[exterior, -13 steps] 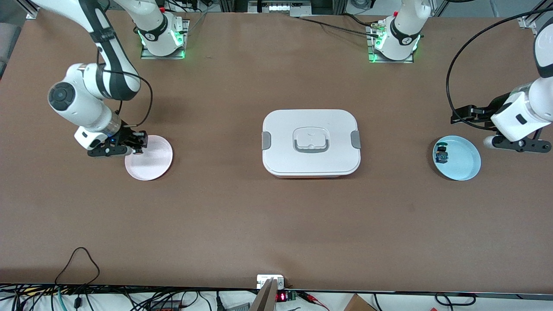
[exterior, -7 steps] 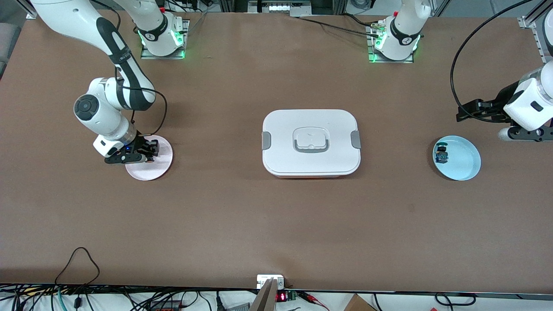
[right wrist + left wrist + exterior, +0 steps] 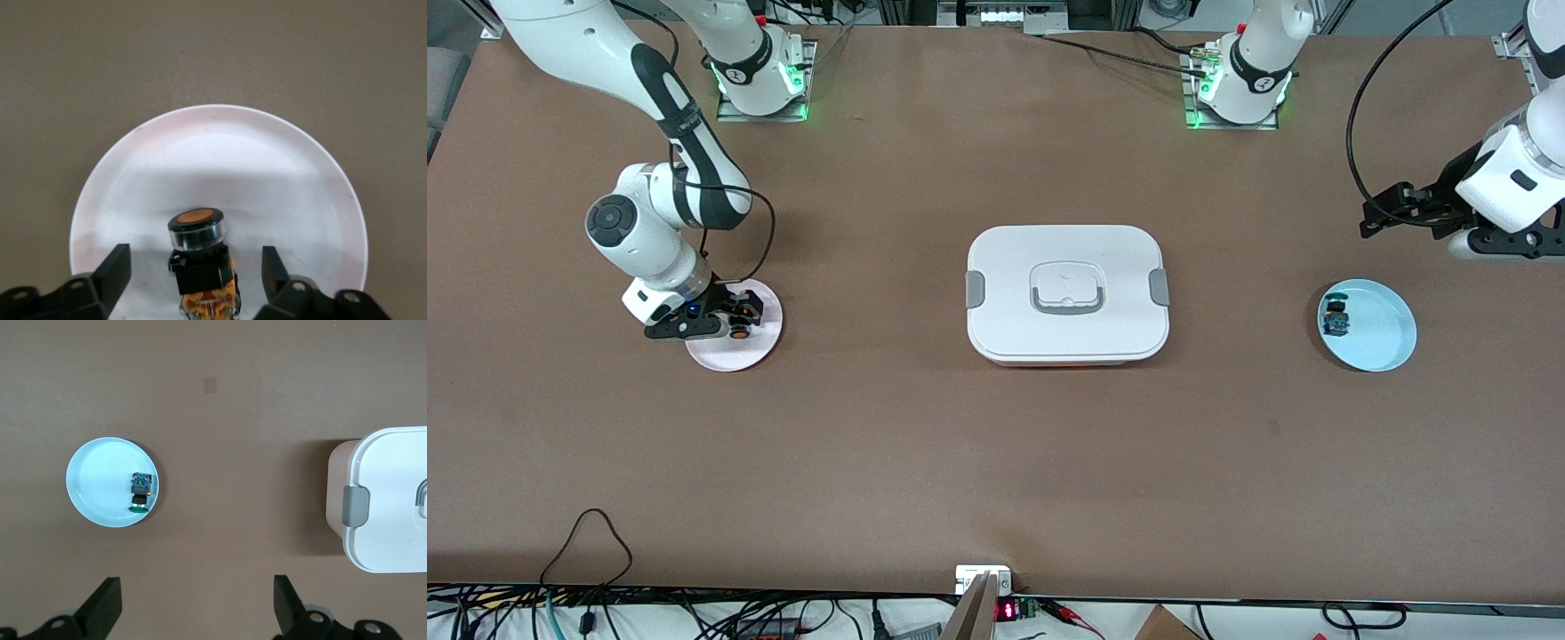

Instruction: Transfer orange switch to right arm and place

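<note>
the right gripper sat low over the pink plate at the left of the front frame, its body covering the plate's upper left part. the orange switch lay on the plate between the gripper's fingers; in the right wrist view the jaws stood wide with a clear gap on each side of the switch, touching nothing, and the switch's lower end was cut off by the bottom edge of the frame. in the front view only a small orange spot showed beside the fingers. the plate's rim was visible along the top and sides in the right wrist view, with bare table around it. the left gripper hung in the air at the upper right of the front frame, above bare table near the table's right edge, up-frame of the blue plate; the arm was partly cut off by the frame edge. in the left wrist view its fingertips were spread wide and empty at the bottom of the frame. the blue-green component rested inside the blue plate, near its rim. the white lidded box occupied the centre of the frame, well apart from both plates, with open table on all sides.
</note>
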`<action>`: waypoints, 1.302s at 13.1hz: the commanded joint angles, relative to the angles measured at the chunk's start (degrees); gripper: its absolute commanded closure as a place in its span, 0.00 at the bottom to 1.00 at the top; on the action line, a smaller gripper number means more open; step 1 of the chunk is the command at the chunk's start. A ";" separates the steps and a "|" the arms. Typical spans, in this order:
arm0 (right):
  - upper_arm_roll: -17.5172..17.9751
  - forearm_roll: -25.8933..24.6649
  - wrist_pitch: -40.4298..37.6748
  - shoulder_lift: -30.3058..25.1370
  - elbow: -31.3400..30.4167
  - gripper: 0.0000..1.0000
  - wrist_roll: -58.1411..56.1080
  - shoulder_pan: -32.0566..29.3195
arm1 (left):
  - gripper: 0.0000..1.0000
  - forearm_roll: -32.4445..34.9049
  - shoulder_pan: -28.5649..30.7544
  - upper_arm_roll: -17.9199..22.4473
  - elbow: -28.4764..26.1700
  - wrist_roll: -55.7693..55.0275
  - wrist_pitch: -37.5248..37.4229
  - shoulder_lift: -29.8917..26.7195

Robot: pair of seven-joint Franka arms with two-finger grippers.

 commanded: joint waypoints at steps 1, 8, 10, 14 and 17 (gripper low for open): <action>0.07 -0.28 -8.86 -9.73 -0.27 0.00 1.43 0.70 | 0.00 1.64 0.77 0.13 5.08 -0.55 -4.37 1.11; -0.10 -0.37 -49.80 -27.42 17.11 0.00 0.81 0.70 | 0.00 1.02 0.59 -0.39 6.85 -0.63 -4.30 1.12; -0.19 -0.37 -57.02 -28.23 23.43 0.00 1.24 0.70 | 0.00 1.20 0.59 -0.30 6.93 -0.46 -4.12 1.11; -0.11 -0.37 -58.64 -27.70 26.10 0.00 1.16 0.61 | 0.00 1.11 0.68 -0.22 6.93 -0.55 -4.12 0.76; -0.37 -0.19 -58.55 -24.11 31.09 0.00 1.60 0.26 | 0.00 1.64 0.59 -0.39 7.98 -0.46 -4.21 0.76</action>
